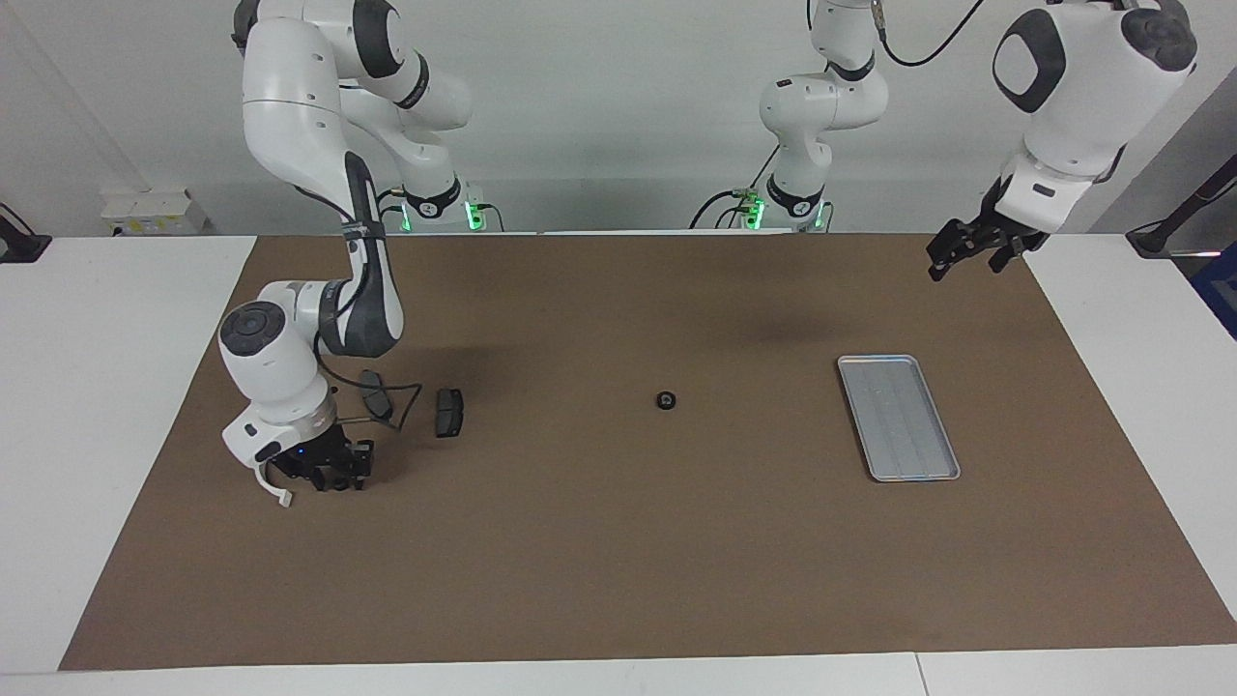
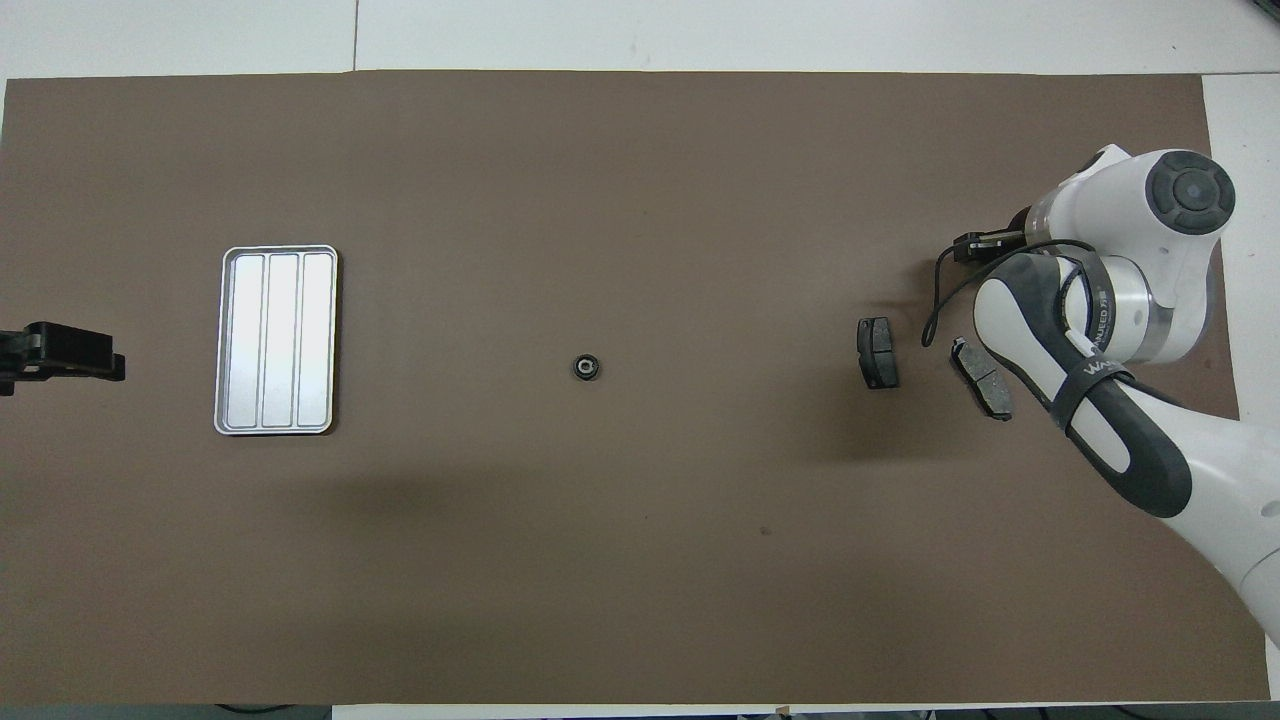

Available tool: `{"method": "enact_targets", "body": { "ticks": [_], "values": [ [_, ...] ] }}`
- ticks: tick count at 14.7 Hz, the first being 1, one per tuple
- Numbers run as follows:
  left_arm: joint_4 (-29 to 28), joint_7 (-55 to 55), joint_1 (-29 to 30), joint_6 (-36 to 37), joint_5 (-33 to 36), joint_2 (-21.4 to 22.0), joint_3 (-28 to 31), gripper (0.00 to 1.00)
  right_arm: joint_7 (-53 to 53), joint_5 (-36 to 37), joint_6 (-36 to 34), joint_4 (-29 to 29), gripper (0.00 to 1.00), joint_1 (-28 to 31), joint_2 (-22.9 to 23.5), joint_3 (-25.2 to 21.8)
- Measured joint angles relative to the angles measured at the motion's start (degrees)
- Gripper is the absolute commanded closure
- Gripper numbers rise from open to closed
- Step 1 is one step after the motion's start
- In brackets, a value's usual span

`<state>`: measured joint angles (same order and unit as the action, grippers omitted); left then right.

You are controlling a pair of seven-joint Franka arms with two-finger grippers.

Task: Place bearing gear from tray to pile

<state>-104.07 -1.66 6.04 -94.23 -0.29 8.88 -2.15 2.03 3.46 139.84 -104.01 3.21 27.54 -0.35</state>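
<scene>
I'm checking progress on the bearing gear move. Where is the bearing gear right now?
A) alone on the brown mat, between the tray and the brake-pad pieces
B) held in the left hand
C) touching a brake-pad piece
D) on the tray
A: the bearing gear lies by itself on the brown mat, apart from the tray and the brake-pad pieces, in no hand.
</scene>
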Motion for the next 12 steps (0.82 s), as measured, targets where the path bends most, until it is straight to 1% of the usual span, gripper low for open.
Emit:
{"method": "enact_targets", "body": {
  "ticks": [2,5,8,12],
  "values": [
    [0.79,-0.87,0.27,0.63,-0.1,1.63,-0.18,0.0,0.0,0.04,-0.33,0.35,0.0,-0.52,-0.49,0.05],
    [3.78,-0.97,0.11,1.92,-0.47,1.39,-1.87,0.0,-0.02,0.04,-4.47,0.84,0.0,-2.62,-3.28,0.09],
    [8.33,-0.97,-1.39,2.82,-0.77,-0.82,-3.02,0.0,-3.29,0.04,-11.34,1.21,0.0,-5.36,-8.19,0.18],
    [13.26,-0.99,-3.57,4.1,-0.99,-5.49,-4.48,0.0,-17.18,0.03,-21.81,3.16,0.0,-12.39,-13.83,0.54]
  ]
}}
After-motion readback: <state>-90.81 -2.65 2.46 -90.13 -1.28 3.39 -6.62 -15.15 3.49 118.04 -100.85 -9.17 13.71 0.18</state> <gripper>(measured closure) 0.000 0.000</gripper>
